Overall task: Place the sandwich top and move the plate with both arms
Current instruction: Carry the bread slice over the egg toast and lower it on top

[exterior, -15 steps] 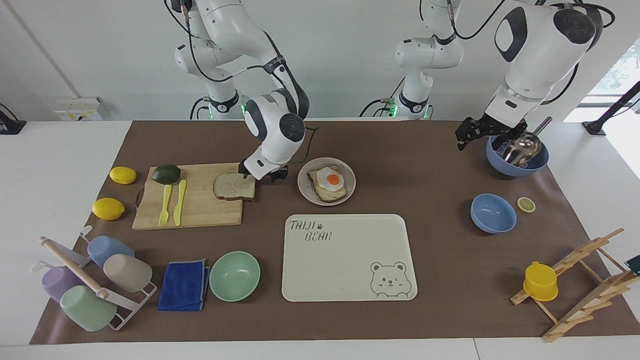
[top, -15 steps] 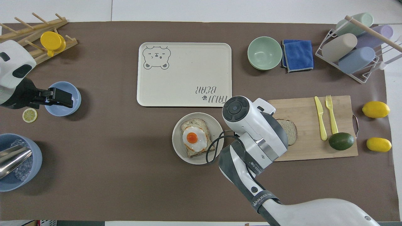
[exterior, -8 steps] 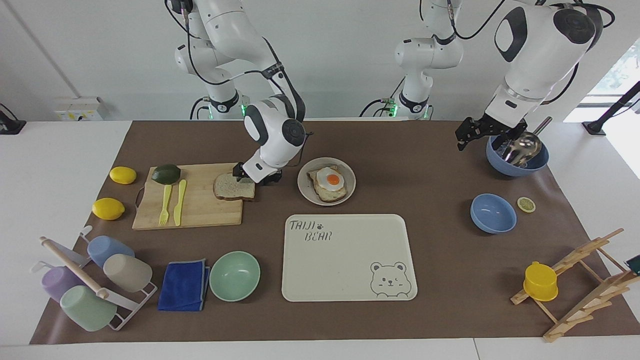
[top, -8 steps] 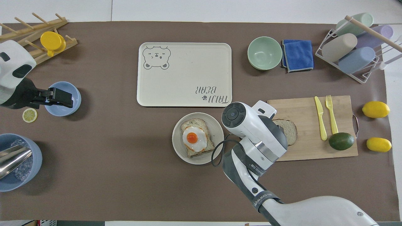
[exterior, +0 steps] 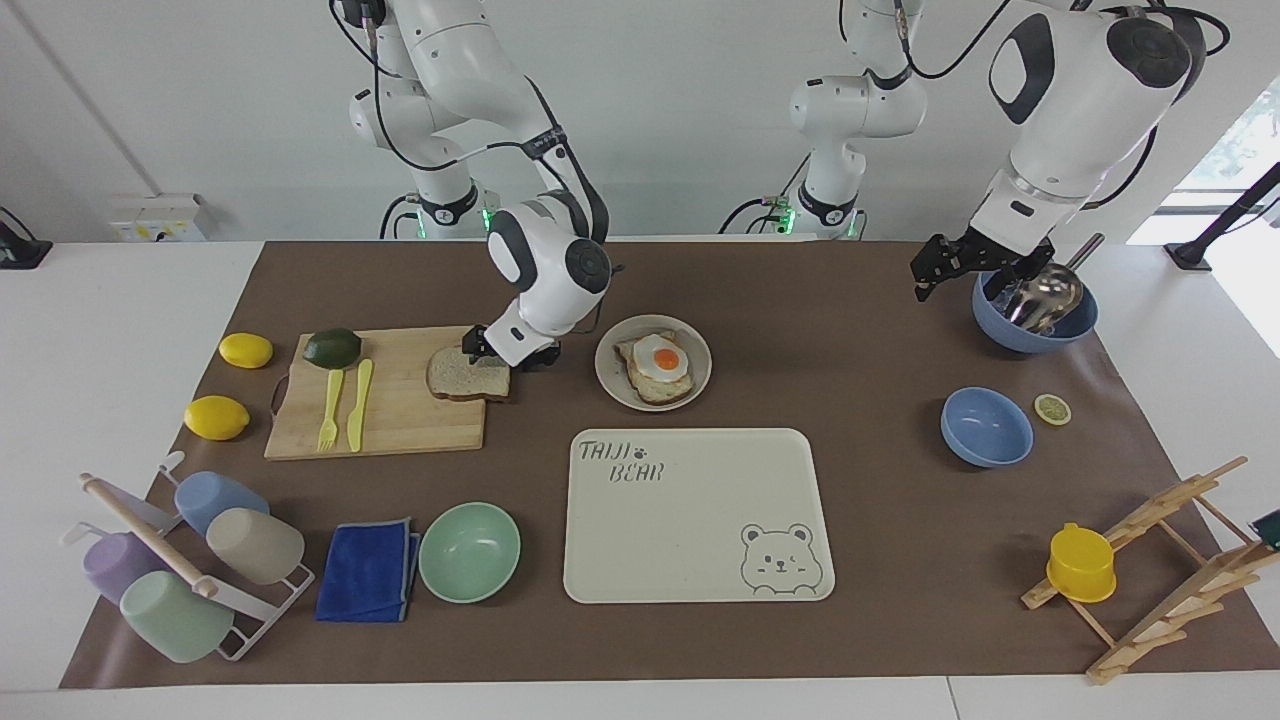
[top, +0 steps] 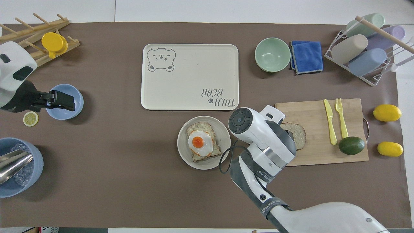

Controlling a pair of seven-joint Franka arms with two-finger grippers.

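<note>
The sandwich top point(exterior: 462, 376) lies flat on the wooden cutting board point(exterior: 400, 420), at the board's corner nearest the plate; it also shows in the overhead view point(top: 298, 135). The plate point(exterior: 700, 345) sits beside the board and carries toast topped with a fried egg point(exterior: 660, 362). My right gripper point(exterior: 505, 357) is open and down at the bread's edge that faces the plate. In the overhead view the wrist hides its fingers. My left gripper point(exterior: 930, 270) is open and empty, and waits in the air near the small blue bowl.
A yellow fork and knife point(exterior: 343, 405) and an avocado point(exterior: 332, 347) lie on the board. The bear tray point(exterior: 690, 540) lies farther from the robots than the plate. A mint bowl point(exterior: 469, 552), blue cloth, cup rack, two lemons, small blue bowl point(exterior: 986, 427) and wooden rack stand around.
My right gripper has shifted a little at the bread's plate-side edge. The bread, plate and left arm have not moved.
</note>
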